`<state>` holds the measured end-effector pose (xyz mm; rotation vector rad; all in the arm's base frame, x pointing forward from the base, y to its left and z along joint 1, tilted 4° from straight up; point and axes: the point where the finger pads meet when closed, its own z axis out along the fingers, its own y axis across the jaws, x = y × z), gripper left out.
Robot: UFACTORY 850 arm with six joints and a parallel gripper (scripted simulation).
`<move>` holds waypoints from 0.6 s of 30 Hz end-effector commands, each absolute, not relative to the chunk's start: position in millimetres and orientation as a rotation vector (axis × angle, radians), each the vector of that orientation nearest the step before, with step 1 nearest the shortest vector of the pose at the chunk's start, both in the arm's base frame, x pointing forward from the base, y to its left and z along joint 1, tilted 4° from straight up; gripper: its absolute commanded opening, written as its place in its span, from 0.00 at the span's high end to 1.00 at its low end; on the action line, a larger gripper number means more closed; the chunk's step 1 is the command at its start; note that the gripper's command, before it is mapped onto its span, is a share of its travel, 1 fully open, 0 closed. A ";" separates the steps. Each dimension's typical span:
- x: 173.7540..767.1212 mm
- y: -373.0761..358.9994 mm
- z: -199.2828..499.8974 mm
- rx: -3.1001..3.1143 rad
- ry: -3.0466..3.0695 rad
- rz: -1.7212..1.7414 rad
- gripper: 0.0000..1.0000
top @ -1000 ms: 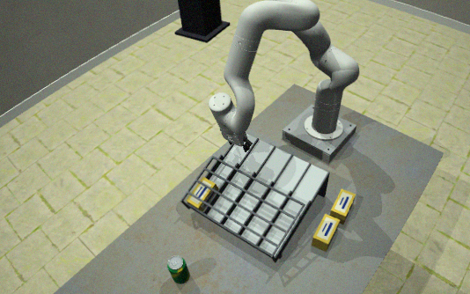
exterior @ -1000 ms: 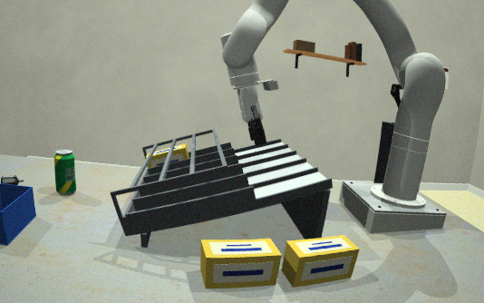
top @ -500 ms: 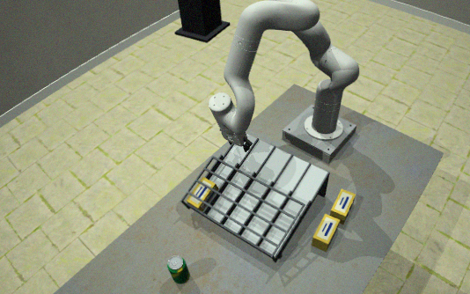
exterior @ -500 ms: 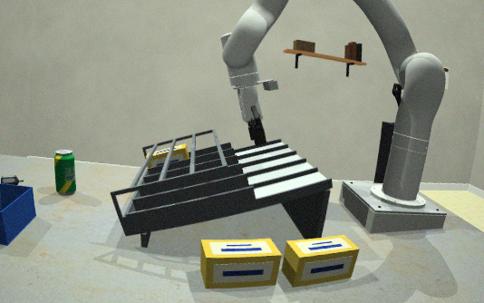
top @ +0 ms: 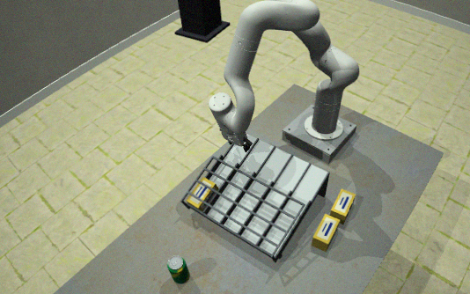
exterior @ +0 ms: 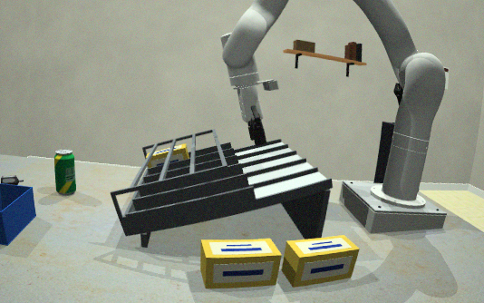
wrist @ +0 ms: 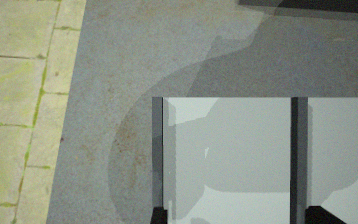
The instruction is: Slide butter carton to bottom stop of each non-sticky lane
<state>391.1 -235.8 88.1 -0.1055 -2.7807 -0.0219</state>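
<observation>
At the left of the exterior view, a blue bin (exterior: 4,217) is seen on the desk (top: 133,246) (exterior: 87,236) (wrist: 111,60), with a green can (top: 179,269) (exterior: 65,172) placed upright near it. Next comes the sloped shelf (top: 231,230) (exterior: 191,222) (wrist: 298,150), its lower part covered by a grid of bars. Under that grid, one butter carton (top: 201,193) (exterior: 166,153) is held in the far outer lane, at its low end. Above the high end of the same lane, the jaws (top: 246,143) (exterior: 258,136) are spread apart, with nothing gripped between them. On the near side of the shelf, a second carton (top: 326,231) (exterior: 240,263) and, just right of it, a third carton (top: 343,205) (exterior: 321,260) are set down on the desk. Farthest right, the arm is carried by a grey base (top: 297,143) (exterior: 406,222).
</observation>
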 end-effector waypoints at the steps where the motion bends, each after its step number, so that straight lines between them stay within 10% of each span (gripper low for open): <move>1: 391.9 -236.1 88.7 -0.106 -2.782 -0.021 0.14; 18: 391.9 -236.1 88.7 -0.106 -2.782 -0.021 0.13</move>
